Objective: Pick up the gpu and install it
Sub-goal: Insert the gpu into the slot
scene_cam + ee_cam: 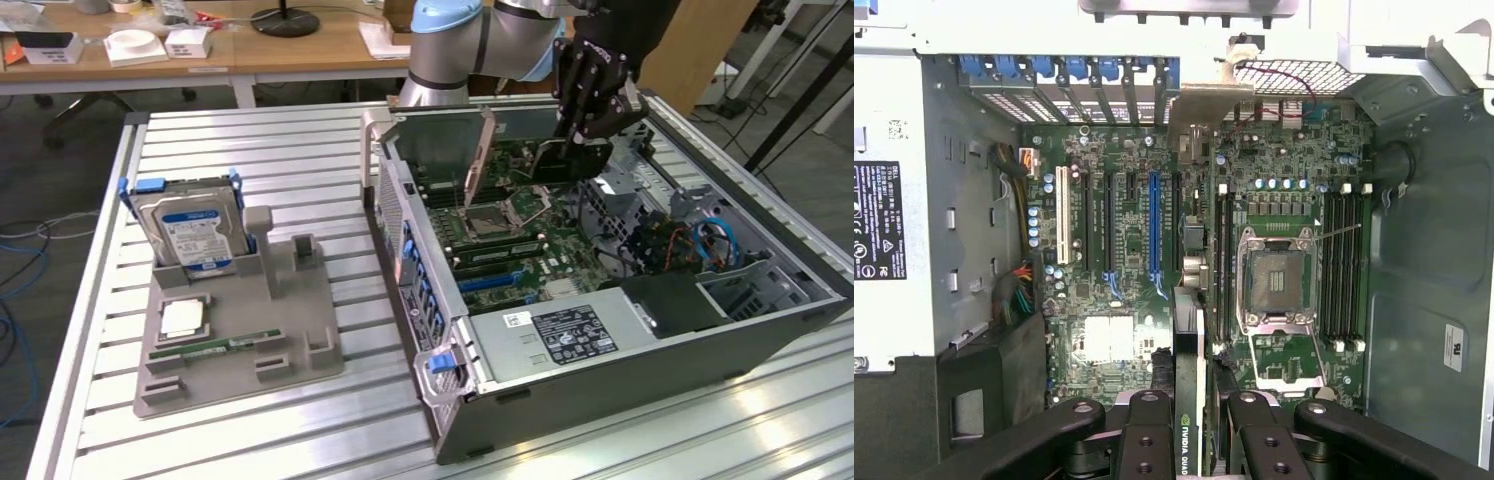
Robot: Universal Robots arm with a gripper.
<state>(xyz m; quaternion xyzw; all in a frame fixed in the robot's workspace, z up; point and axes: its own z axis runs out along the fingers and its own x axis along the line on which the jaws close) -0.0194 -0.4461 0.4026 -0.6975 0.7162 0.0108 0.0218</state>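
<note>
Across the ribbed metal desk (pixel 267 150) two things stand: toward the exterior view's right, the open computer case (pixel 747 340) lying on its side, and toward the exterior view's left edge, a grey parts holder (pixel 254 345) carrying a blue-labelled hard drive (pixel 194 232) upright, with a RAM stick (pixel 214 347) flat beside a small square chip. Inside the case the green motherboard (pixel 1124 260) faces up, its CPU socket (pixel 1279 280) open and its expansion slots (pixel 1154 225) running toward the blue-tabbed rear wall. Above that board hangs the arm's gripper (pixel 1192 415), its jaws pinching the gpu (pixel 1189 345) between them, edge-on, so the card hangs straight below the wrist. From the wrist view the card's long axis runs parallel to the slots, its silver end bracket (pixel 1209 105) pointing to the rear wall; it sits between the blue slot and the socket, not yet seated as far as I can judge. In the exterior view the gpu (pixel 454 150) stands upright near the case's far end.
</note>
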